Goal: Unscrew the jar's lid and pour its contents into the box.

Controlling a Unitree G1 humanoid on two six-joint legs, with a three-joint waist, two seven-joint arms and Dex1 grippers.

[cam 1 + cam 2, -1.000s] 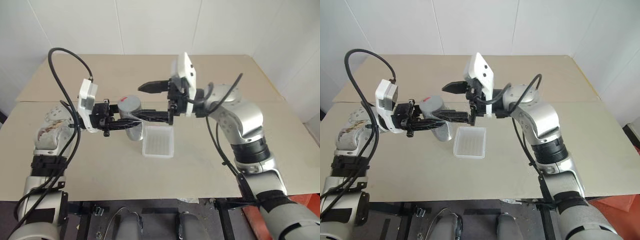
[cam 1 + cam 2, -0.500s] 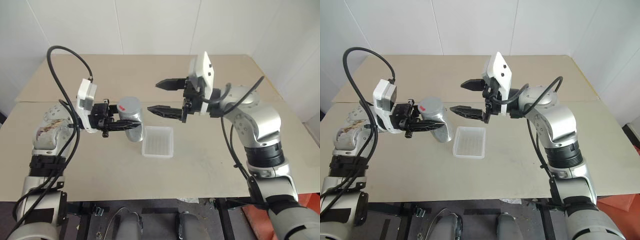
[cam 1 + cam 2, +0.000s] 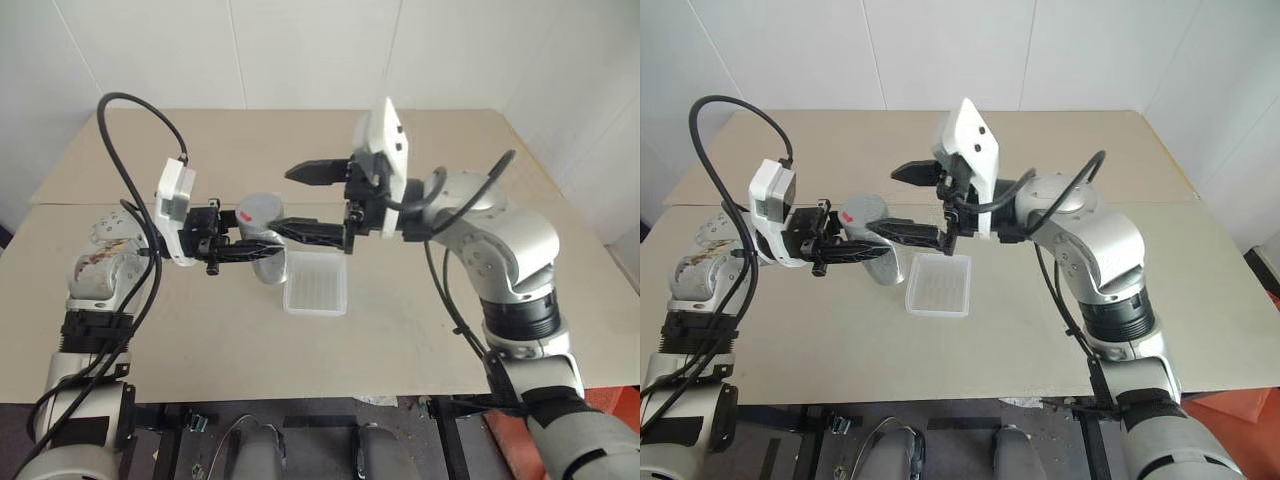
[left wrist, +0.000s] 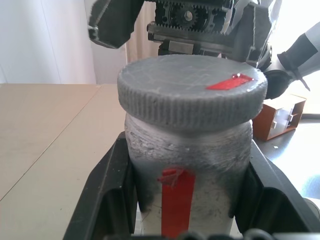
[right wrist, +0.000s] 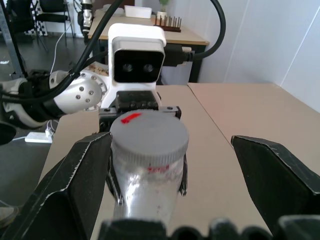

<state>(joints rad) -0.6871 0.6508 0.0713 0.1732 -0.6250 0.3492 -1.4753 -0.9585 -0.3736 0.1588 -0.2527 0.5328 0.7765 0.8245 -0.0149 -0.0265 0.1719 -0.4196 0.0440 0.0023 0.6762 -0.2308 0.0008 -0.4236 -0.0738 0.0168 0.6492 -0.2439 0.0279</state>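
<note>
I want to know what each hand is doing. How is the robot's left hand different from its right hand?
The left hand is shut tight around the jar, while the right hand is wide open and holds nothing. The left hand grips the jar's body below the lid; the right hand's fingers sit on either side of the lid, apart from it. Both have two black fingers and point sideways toward each other.

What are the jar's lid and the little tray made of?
The lid looks like dull grey plastic, with ridges round its edge. The box looks like thin milky plastic; the table shows faintly through it. The jar looks like cloudy plastic.
</note>
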